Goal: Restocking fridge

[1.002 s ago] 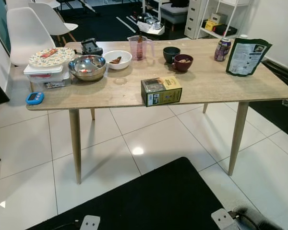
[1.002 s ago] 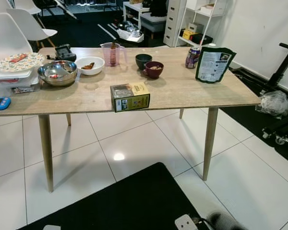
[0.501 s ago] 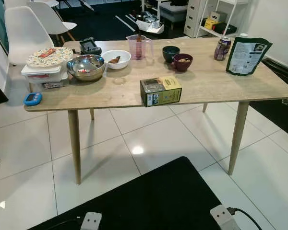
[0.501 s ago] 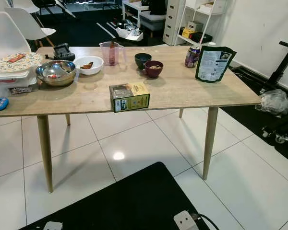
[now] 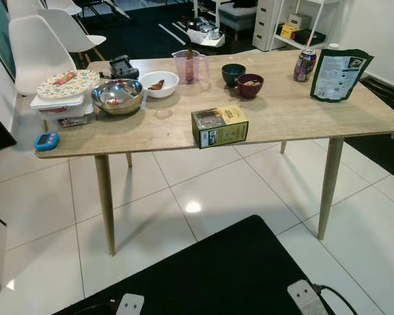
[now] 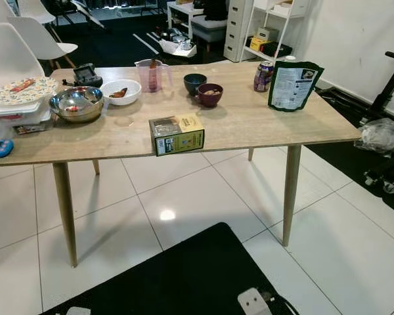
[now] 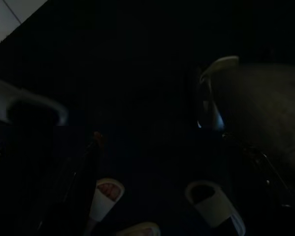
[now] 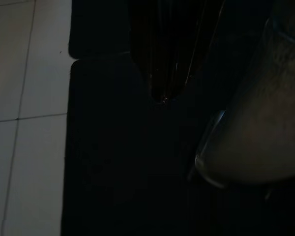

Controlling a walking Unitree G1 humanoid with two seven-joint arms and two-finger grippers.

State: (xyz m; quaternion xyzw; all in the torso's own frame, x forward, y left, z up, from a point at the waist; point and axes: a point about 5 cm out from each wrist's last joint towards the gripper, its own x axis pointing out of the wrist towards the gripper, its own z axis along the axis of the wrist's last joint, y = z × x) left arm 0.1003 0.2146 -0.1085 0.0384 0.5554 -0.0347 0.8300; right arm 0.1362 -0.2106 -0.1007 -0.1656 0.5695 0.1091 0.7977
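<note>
A wooden table (image 5: pixel 285 118) stands ahead of me across white tiles. A yellow-green carton (image 5: pixel 219 126) rests at its front edge, near the middle. At the far right are a soda can (image 5: pixel 305 66) and an upright green pouch (image 5: pixel 339 75). A dark teal bowl (image 5: pixel 234 73), a maroon bowl (image 5: pixel 251 84), a pink measuring jug (image 5: pixel 188 64), a white bowl (image 5: pixel 159 82) and a steel bowl (image 5: pixel 117 96) sit along the back. Both arms hang low over a dark mat. My right gripper (image 8: pixel 161 96) is shut and empty. My left gripper (image 7: pixel 88 167) is lost in shadow.
A patterned plate on a lidded white box (image 5: pixel 64 98) and a blue timer (image 5: pixel 46 140) occupy the table's left end. White chairs (image 5: pixel 36 42) stand behind on the left, white shelving (image 5: pixel 295 26) at the back. A black mat (image 5: pixel 203 275) lies on the floor before me.
The head view has shifted slightly. The things on the table have stayed where they were.
</note>
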